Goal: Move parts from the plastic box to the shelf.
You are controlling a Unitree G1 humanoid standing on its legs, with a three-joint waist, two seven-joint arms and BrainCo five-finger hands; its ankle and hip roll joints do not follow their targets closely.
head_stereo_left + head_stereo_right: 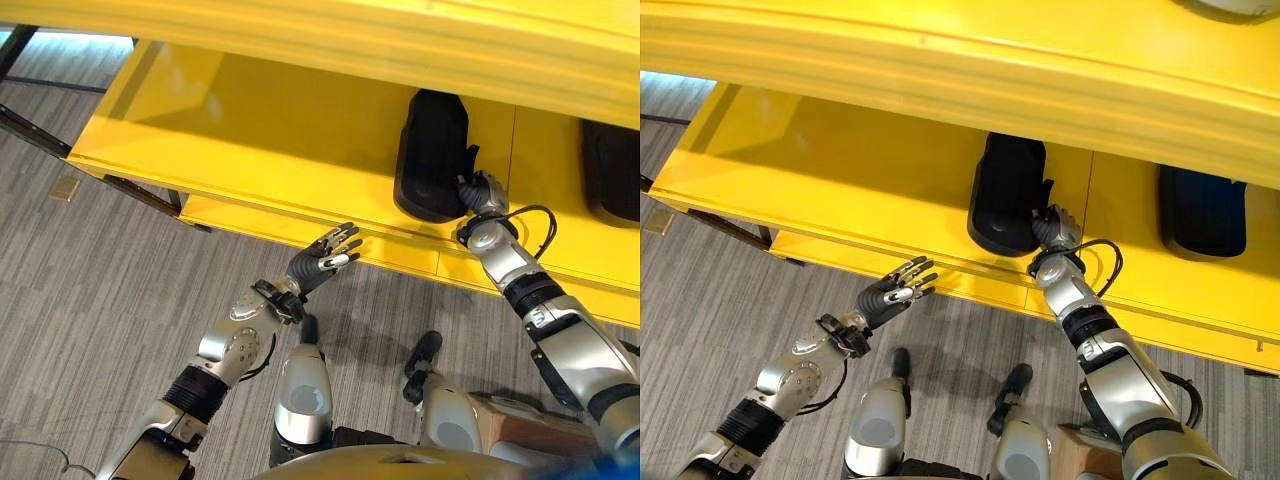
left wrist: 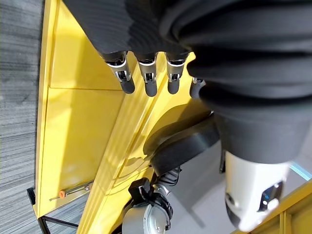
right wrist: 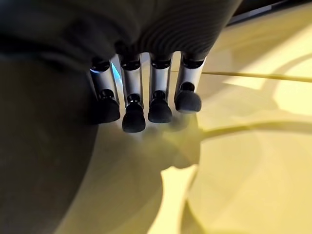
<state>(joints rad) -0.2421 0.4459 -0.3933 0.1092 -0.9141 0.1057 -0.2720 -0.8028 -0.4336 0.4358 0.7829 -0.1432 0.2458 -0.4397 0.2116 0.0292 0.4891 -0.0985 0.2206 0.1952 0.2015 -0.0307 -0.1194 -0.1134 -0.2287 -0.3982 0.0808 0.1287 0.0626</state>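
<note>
The black part (image 1: 433, 155) is held just above the yellow shelf (image 1: 250, 130), the right robot hand (image 1: 478, 188) gripping its side near the near end with bent fingers. It looks rigid, smooth, bulky; grip its side. The left robot hand (image 1: 322, 255) hovers open, empty.

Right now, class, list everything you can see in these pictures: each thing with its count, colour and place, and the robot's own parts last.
Shelf: one, yellow, across the upper part of the eye views.
Parts: two, black; one held over the shelf by the right hand, the other lying on it further right.
Floor: grey carpet, in front of the shelf.
Small tan piece: one, on the floor, far left.
Left hand: fingers straight, at the shelf's front edge, holding nothing.
Right hand: at the nearer part's right side; fingers bent in its wrist view.
</note>
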